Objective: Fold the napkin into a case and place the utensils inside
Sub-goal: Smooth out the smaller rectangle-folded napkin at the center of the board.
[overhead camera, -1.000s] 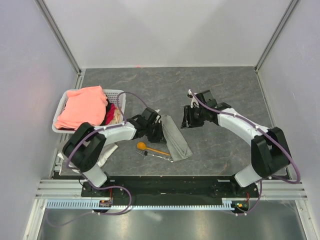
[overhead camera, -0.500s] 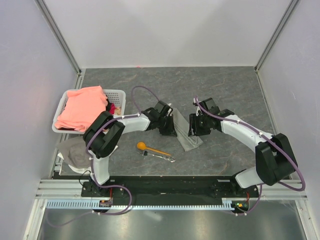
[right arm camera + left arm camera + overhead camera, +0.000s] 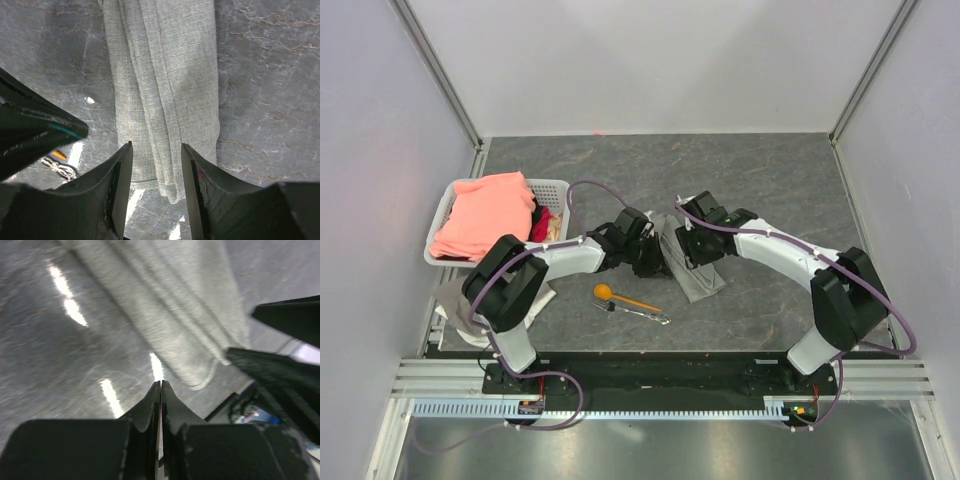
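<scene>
Right wrist view: your right end effector (image 3: 156, 147) hangs half-open over the folded napkin (image 3: 165, 75) on the surface (image 3: 265, 60), left end effector (image 3: 160, 386) shut beside it, so grab one layer and you could drag the fold open.

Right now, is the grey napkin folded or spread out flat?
Folded. The napkin lies on the table as a narrow strip, with several layered edges running along its length.

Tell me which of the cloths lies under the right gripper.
The folded light grey napkin, a narrow strip on the table. The salmon-pink cloth lies in the white basket instead.
</scene>
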Available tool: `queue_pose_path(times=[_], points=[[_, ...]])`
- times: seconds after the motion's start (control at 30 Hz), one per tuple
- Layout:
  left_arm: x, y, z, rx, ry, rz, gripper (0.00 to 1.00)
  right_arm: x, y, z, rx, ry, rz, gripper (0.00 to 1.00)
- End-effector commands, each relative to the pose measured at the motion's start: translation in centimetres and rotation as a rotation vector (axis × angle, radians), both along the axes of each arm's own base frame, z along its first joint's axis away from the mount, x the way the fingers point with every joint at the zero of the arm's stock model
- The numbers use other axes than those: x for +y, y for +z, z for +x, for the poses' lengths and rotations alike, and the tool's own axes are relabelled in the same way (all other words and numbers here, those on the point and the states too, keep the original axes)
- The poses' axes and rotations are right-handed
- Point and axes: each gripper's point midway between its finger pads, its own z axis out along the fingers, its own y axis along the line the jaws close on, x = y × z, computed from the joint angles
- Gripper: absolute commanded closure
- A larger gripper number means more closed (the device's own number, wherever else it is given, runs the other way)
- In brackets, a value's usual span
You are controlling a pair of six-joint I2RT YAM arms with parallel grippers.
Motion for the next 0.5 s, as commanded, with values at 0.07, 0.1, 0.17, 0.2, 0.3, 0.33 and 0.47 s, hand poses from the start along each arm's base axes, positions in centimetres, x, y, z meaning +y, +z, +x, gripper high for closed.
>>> queue_pose_path(times=[0.07, 0.1, 0.17, 0.2, 0.3, 0.33, 0.47], points=[[-3.0, 2.9, 1.9, 0.054, 0.058, -0.231, 0.94, 0.0, -0.1, 0.5, -0.05, 0.051, -0.117, 0.49], [-3.1, 2.8, 2.0, 0.063, 0.065, -0.238, 0.94, 0.0, -0.5, 0.4, -0.044, 0.057, -0.13, 0.48], [-3.2, 2.8, 2.6, 0.069, 0.086, -0.257, 0.94, 0.0, -1.2, 0.3, -0.042, 0.064, -0.159, 0.47], [-3.2, 2.7, 2.8, 0.072, 0.092, -0.258, 0.94, 0.0, -1.4, 0.2, -0.039, 0.066, -0.165, 0.46], [-3.3, 2.2, 3.0, 0.08, 0.095, -0.254, 0.94, 0.0, -2.0, 0.2, -0.038, 0.068, -0.189, 0.46], [-3.3, 2.2, 3.2, 0.08, 0.101, -0.254, 0.94, 0.1, -2.1, 0.1, -0.033, 0.071, -0.19, 0.46], [-3.3, 1.4, 3.4, 0.094, 0.111, -0.247, 0.94, 0.1, -2.5, 0.2, -0.037, 0.071, -0.2, 0.46]])
